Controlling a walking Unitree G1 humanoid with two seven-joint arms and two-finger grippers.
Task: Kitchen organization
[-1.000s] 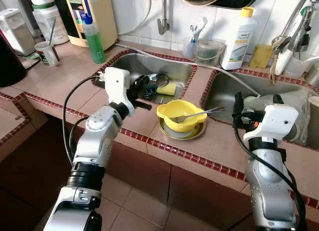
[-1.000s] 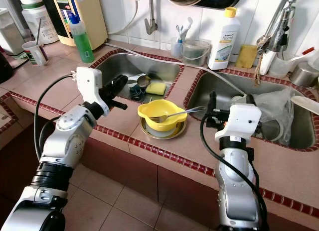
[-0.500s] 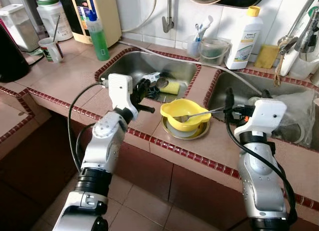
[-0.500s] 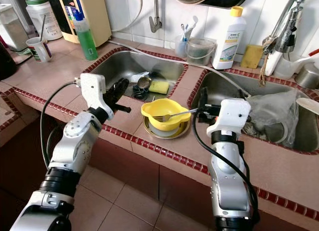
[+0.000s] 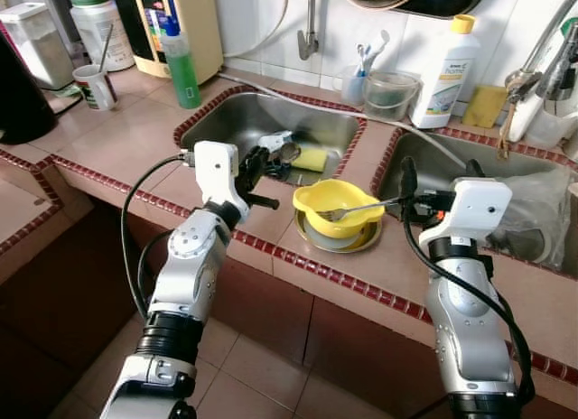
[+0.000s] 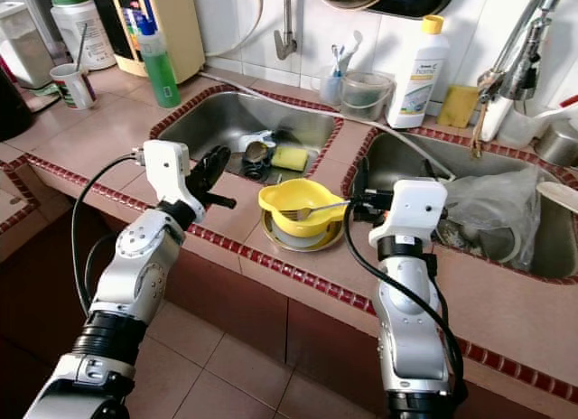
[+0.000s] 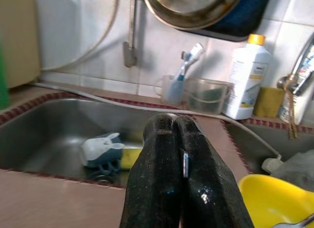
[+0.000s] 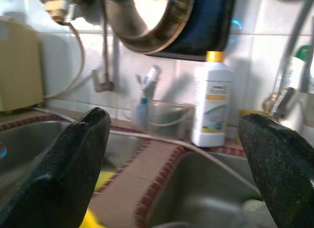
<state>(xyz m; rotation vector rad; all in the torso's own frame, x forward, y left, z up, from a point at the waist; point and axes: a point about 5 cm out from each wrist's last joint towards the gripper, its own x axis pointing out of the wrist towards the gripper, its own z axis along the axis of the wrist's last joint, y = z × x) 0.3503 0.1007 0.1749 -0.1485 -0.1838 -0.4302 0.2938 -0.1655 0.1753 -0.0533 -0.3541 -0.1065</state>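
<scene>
Bowl, yellow, sits on the surface between the two sinks, stacked on a plate with a fork resting across it; left claw hovers beside it, fingers together; right claw, fingers apart, hangs near the fork's handle; best lift the fork first, gripping mid-handle, lest the bowl tip.

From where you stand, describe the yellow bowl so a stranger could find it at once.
Find the tiled strip between the two steel sinks. On it sits the yellow bowl, nested on a metal plate. Unlike the yellow sponge in the left sink, it holds a fork.
</scene>
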